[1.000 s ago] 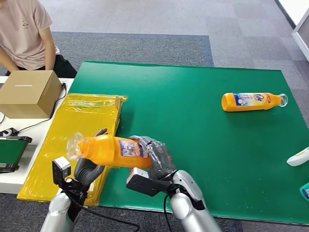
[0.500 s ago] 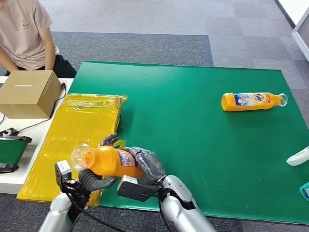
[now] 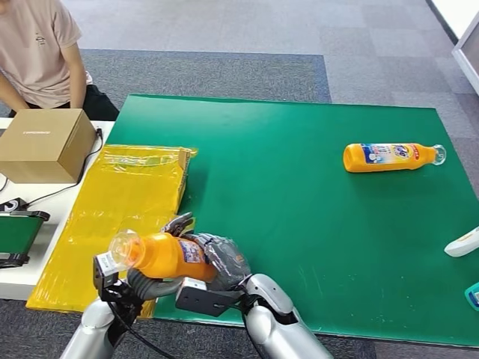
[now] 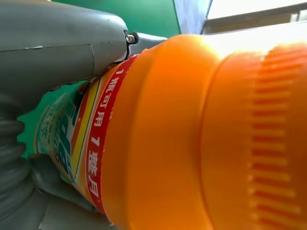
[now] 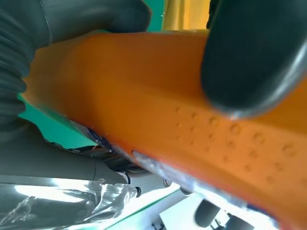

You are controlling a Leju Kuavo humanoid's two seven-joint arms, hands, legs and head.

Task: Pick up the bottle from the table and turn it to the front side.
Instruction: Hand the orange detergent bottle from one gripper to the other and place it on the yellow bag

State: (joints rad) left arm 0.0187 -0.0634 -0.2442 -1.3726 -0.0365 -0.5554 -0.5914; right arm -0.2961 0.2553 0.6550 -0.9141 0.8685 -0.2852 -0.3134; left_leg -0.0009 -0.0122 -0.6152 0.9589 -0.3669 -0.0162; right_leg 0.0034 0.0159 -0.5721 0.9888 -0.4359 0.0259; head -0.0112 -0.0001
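I hold an orange bottle (image 3: 164, 254) crosswise above the near edge of the green mat (image 3: 293, 202), its clear cap pointing to my left. My left hand (image 3: 151, 284) curls around the neck end from below, and its grey thumb (image 4: 54, 43) lies against the red-edged label. My right hand (image 3: 224, 258), wrapped in clear film, grips the base end. The bottle's orange shoulder (image 4: 181, 134) is close up in the left wrist view and its dimpled side (image 5: 145, 96) in the right wrist view. A second orange bottle (image 3: 390, 156) lies on its side at the mat's far right.
A yellow plastic bag (image 3: 121, 198) lies on the mat's left side, with a cardboard box (image 3: 45, 142) beyond it on a white table. A person (image 3: 40, 52) sits at the far left. A white object (image 3: 463, 243) and a teal one (image 3: 473, 295) sit at the right edge.
Both hands have brought the bottle lower and closer to my body, slightly to the left. The left hand's fingers have closed further around the neck end.
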